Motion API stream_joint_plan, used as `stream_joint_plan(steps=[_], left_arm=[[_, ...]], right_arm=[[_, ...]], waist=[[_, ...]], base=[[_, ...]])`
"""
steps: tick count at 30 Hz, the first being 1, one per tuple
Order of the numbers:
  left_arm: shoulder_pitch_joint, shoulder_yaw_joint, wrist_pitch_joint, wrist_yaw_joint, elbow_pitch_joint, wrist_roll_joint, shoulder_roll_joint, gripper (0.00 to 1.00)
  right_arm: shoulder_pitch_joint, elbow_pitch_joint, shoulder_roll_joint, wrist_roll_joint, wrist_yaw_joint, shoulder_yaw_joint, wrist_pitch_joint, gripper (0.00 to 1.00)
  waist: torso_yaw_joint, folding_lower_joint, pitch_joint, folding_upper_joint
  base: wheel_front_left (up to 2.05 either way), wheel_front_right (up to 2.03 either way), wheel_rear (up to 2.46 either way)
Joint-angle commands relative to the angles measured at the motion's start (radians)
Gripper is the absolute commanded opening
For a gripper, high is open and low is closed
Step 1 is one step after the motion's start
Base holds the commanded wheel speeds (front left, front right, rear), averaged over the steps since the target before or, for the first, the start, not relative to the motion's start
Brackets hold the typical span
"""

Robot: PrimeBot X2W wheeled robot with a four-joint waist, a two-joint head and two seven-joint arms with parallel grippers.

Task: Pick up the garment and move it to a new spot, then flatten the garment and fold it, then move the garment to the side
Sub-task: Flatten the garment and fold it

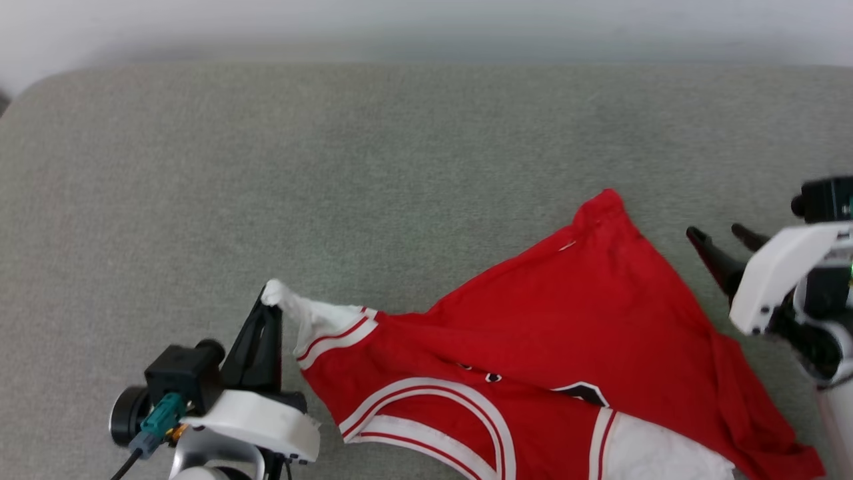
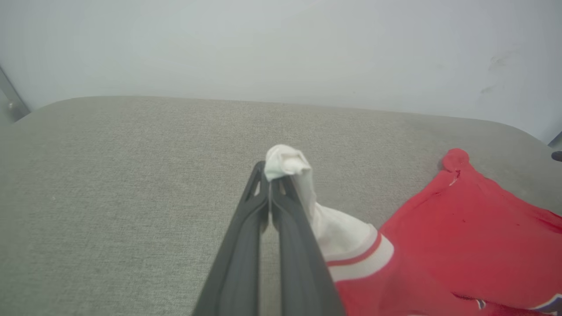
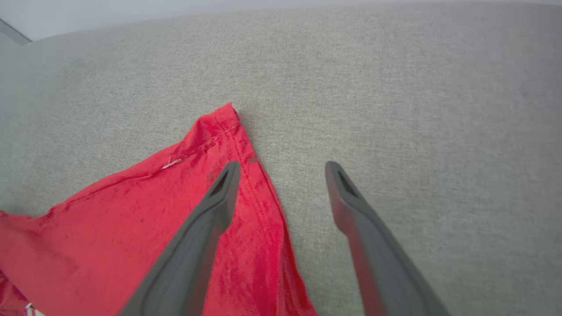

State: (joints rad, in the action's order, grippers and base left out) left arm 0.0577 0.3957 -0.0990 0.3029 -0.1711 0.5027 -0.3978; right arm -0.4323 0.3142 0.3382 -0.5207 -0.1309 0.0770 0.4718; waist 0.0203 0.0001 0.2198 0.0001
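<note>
The garment (image 1: 560,347), a red T-shirt with white striped sleeves, lies spread on the grey cushioned surface (image 1: 333,167), at lower right in the head view. My left gripper (image 1: 270,300) is shut on the tip of one white sleeve (image 2: 285,160), pulling it out to the left. My right gripper (image 1: 716,233) stands open to the right of the shirt, holding nothing. In the right wrist view its left finger (image 3: 219,193) hovers over the garment's red corner (image 3: 219,131), while the right finger (image 3: 347,197) is over bare cushion.
A pale wall (image 2: 281,44) rises behind the cushion's far edge. Bare grey fabric stretches across the far and left parts of the surface. A dark frame piece (image 2: 11,98) shows at the cushion's far left corner.
</note>
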Motion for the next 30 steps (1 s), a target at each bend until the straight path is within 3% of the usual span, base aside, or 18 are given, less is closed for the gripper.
stream_joint_plan(steps=[1,7,11,21,22,23,30], left_arm=[[0.023,0.004,-0.003,-0.005,-0.004,-0.007,0.004,0.0],[0.092,0.034,-0.019,-0.031,0.002,-0.02,0.028,0.0],[0.132,0.049,-0.028,-0.052,0.022,-0.025,0.043,0.0],[0.158,0.063,-0.057,-0.07,0.076,-0.014,0.064,0.0],[0.157,0.063,-0.059,-0.07,0.082,-0.012,0.065,0.0],[0.157,0.062,-0.062,-0.071,0.086,-0.01,0.065,0.0],[0.146,0.053,-0.07,-0.066,0.109,0.001,0.058,0.0]], right_arm=[[-0.031,0.007,0.012,-0.004,0.0,0.007,0.016,1.0],[-0.208,0.09,0.067,-0.078,0.0,0.126,0.206,1.0],[-0.289,0.147,0.084,-0.097,0.0,0.197,0.268,1.0],[-0.299,0.301,0.084,-0.197,0.0,0.349,0.411,1.0],[-0.294,0.3,0.084,-0.216,0.0,0.364,0.423,0.65],[-0.291,0.295,0.082,-0.235,0.0,0.375,0.431,0.02],[-0.318,0.219,0.141,-0.302,-0.001,0.456,0.401,0.0]], waist=[[0.039,-0.0001,0.043,-0.0001],[0.091,-0.0001,0.109,-0.0001],[0.121,-0.0001,0.139,-0.0001],[0.145,-0.0001,0.157,-0.0001],[0.145,-0.0001,0.156,-0.0001],[0.145,-0.0001,0.154,-0.0001],[0.131,-0.0001,0.125,-0.0001]], base=[[0.0,0.0,0.0],[0.0,0.0,0.0],[0.0,0.0,0.0],[0.0,0.0,0.0],[0.0,0.0,0.0],[0.0,0.0,0.0],[0.0,0.0,0.0]])
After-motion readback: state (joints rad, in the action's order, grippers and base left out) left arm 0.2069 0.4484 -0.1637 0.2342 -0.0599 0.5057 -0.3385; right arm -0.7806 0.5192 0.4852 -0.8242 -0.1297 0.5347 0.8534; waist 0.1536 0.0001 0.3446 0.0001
